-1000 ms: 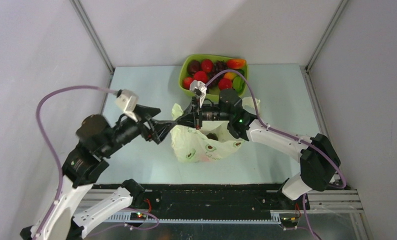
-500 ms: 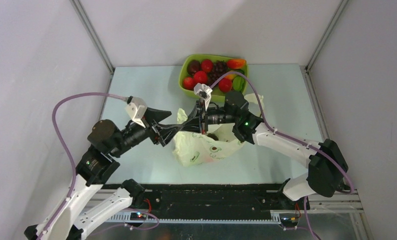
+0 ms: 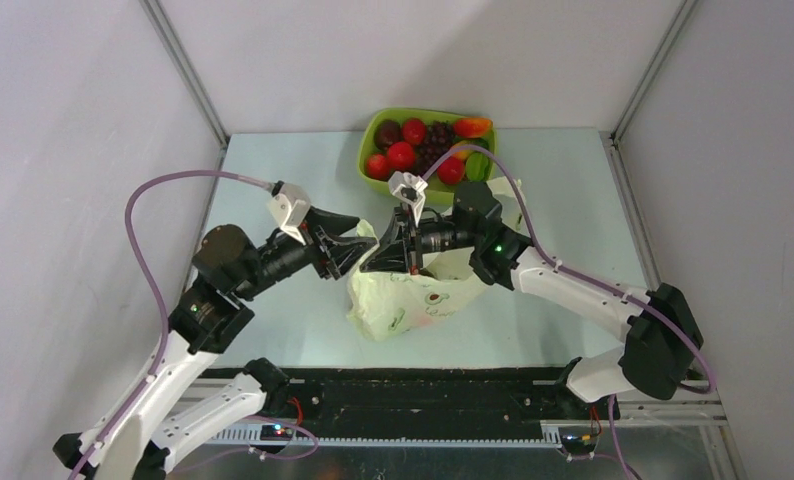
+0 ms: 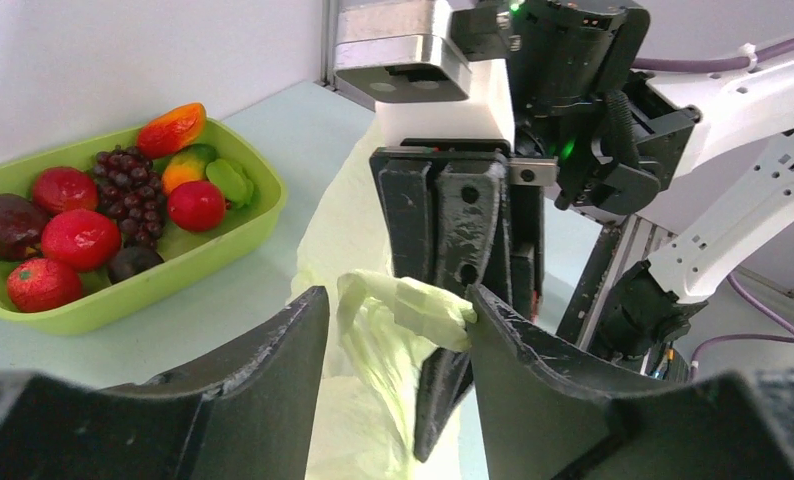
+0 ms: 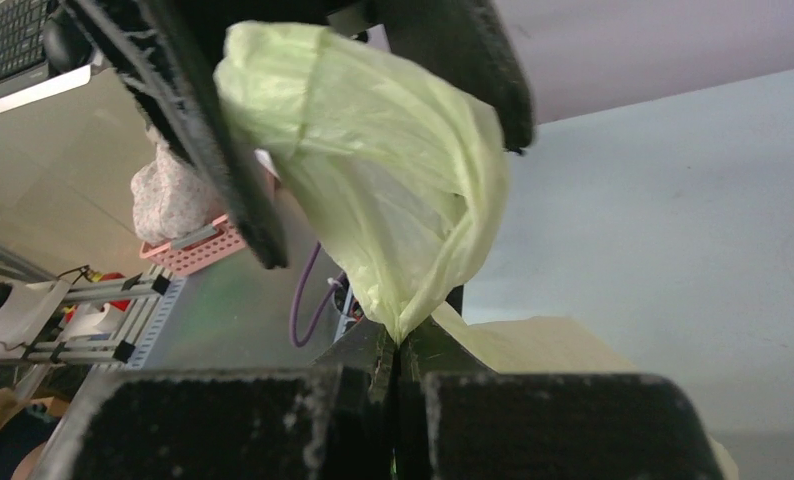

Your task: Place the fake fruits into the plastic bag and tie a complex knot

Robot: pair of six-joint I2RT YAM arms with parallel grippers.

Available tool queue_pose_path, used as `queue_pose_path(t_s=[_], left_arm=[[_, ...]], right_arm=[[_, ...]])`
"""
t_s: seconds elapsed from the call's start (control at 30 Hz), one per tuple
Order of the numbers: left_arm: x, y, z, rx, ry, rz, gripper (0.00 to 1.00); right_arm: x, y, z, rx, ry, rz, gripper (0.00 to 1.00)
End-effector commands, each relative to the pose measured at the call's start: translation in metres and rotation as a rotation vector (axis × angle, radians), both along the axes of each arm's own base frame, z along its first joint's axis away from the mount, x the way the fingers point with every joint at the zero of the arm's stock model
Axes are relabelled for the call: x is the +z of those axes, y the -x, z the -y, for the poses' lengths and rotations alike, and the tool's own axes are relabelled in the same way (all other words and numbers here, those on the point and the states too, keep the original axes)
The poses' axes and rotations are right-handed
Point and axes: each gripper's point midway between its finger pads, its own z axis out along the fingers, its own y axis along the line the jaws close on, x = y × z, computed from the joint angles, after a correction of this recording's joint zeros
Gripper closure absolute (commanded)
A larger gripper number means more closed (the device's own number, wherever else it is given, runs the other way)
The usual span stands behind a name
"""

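The plastic bag (image 3: 405, 300), pale yellow-green, sits mid-table with its top drawn up to the left. My right gripper (image 5: 398, 345) is shut on a handle loop (image 5: 373, 150) of the bag, which balloons out in front of it. My left gripper (image 4: 398, 300) is open, its two fingers (image 4: 273, 370) either side of that same handle loop (image 4: 403, 305); the right-hand finger touches the loop's end. In the top view the left gripper (image 3: 358, 243) and right gripper (image 3: 378, 258) meet tip to tip above the bag's left edge. The fake fruits (image 3: 413, 145) lie in the tray, among them red apples (image 4: 78, 238) and purple grapes (image 4: 123, 180).
The lime-green tray (image 3: 368, 150) stands at the back of the table, just behind the right arm's wrist. Grey walls and metal posts (image 3: 188, 80) close in the table on three sides. A black rail (image 3: 423, 400) runs along the near edge.
My left arm has swung right and forward to the bag handle, and its jaws have narrowed around the loop. The right gripper has held its grip and shifted slightly toward the near edge.
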Motion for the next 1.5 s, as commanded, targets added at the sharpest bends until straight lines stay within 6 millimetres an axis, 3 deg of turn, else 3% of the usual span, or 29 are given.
queue_pose_path(t_s=[0.0,0.17,0.33,0.37,0.57,0.6,0.7,0.8,0.83,0.87,0.9,1.03,1.2,1.47], left_arm=[[0.013,-0.003,0.005,-0.021,0.019,0.058,0.43],[0.011,-0.001,0.014,-0.068,0.032,0.038,0.56],[0.007,0.001,0.021,-0.108,0.047,0.013,0.63],[0.006,0.000,0.021,-0.105,0.047,0.009,0.69],[0.012,-0.014,0.011,0.014,0.086,-0.064,0.97],[0.020,-0.020,0.005,0.067,0.105,-0.072,0.99],[0.017,-0.027,-0.003,0.147,0.112,-0.173,1.00],[0.017,-0.024,0.000,0.131,0.107,-0.231,1.00],[0.013,-0.021,0.002,0.115,0.095,-0.262,1.00],[0.013,-0.020,0.003,0.107,0.091,-0.273,1.00],[0.008,-0.018,0.005,0.099,0.080,-0.301,1.00],[0.000,-0.016,0.004,0.104,0.058,-0.349,1.00],[-0.002,-0.014,0.003,0.108,0.059,-0.376,1.00],[0.000,-0.014,-0.003,0.140,0.059,-0.389,1.00]], right_arm=[[0.019,0.021,0.009,0.069,-0.037,0.046,1.00],[0.013,0.024,0.009,0.078,-0.015,0.047,1.00],[0.009,0.026,0.010,0.081,0.001,0.044,1.00],[0.009,0.026,0.010,0.079,0.001,0.044,1.00],[-0.004,0.016,0.008,-0.004,0.056,0.050,1.00],[-0.006,0.011,0.006,-0.051,0.065,0.076,1.00],[-0.017,0.001,0.007,-0.143,0.115,0.099,1.00],[-0.017,-0.003,0.015,-0.218,0.093,0.112,0.82],[-0.018,-0.004,0.017,-0.230,0.081,0.115,0.69],[-0.011,-0.004,0.022,-0.254,0.060,0.127,0.63],[-0.009,-0.004,0.023,-0.264,0.050,0.134,0.50],[0.012,-0.008,0.032,-0.322,-0.015,0.185,0.23],[0.030,-0.016,0.030,-0.368,-0.083,0.225,0.14],[0.050,-0.028,0.021,-0.498,-0.158,0.269,0.15]])
